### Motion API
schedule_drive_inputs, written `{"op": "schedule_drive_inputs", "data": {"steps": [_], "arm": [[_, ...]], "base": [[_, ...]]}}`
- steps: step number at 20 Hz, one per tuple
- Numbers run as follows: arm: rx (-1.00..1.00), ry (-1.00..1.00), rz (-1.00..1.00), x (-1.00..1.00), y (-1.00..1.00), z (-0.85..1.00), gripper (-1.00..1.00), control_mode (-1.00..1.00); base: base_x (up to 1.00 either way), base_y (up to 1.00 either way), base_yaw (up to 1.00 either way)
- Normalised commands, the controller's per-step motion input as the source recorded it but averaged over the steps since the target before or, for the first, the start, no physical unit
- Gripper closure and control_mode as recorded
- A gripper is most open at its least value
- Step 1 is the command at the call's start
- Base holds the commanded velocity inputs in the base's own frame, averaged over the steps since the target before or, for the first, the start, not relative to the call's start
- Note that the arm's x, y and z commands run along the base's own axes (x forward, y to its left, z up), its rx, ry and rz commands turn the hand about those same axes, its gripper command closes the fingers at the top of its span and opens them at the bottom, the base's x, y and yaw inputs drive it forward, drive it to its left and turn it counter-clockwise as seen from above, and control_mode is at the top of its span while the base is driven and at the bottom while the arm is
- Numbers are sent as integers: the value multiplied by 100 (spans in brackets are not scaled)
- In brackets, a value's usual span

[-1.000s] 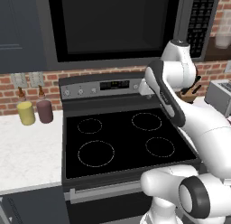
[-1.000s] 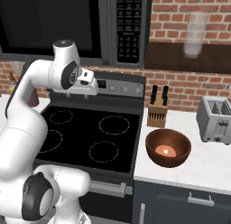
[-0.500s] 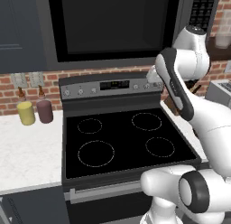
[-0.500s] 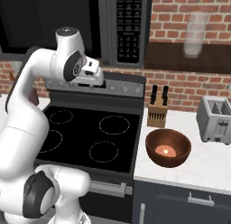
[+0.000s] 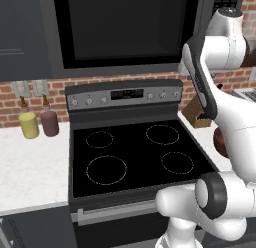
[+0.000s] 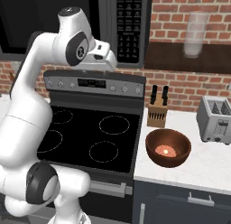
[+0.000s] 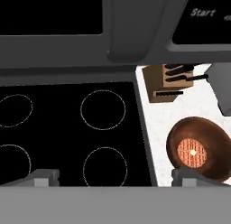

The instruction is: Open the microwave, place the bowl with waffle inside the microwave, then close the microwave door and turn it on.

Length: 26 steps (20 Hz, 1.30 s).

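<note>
Microwave door (image 5: 125,27) shut — bowl (image 6: 168,147) with waffle (image 6: 165,150) lower right on counter; gripper (image 7: 115,175) fingers spread, empty, above stove (image 6: 92,133).

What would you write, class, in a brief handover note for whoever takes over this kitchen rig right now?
End effector: raised in front of the microwave, holding nothing; fingertips stand wide apart.
Microwave door: shut.
Bowl: on the counter right of the stove, in front of the knife block, waffle inside.
Done: nothing yet.
Left: open the door, put the bowl in, close the door, press Start.
</note>
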Motion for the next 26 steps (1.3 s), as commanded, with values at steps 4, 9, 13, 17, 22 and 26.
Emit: {"op": "schedule_drive_inputs", "data": {"steps": [4, 9, 13, 17, 22, 26], "arm": [[0, -39, -3, 0, -20, 27, -100, -100], [0, -42, 0, 0, 0, 18, -100, -100], [0, -36, 0, 0, 0, 6, -100, -100], [0, -12, 0, 23, -2, 0, -100, -100], [0, -1, 0, 34, -15, 3, -100, -100], [2, 0, 0, 33, -21, 22, -100, -100]], "base": [[0, 0, 0], [0, 0, 0], [0, 0, 0], [0, 0, 0], [0, 0, 0], [0, 0, 0]]}}
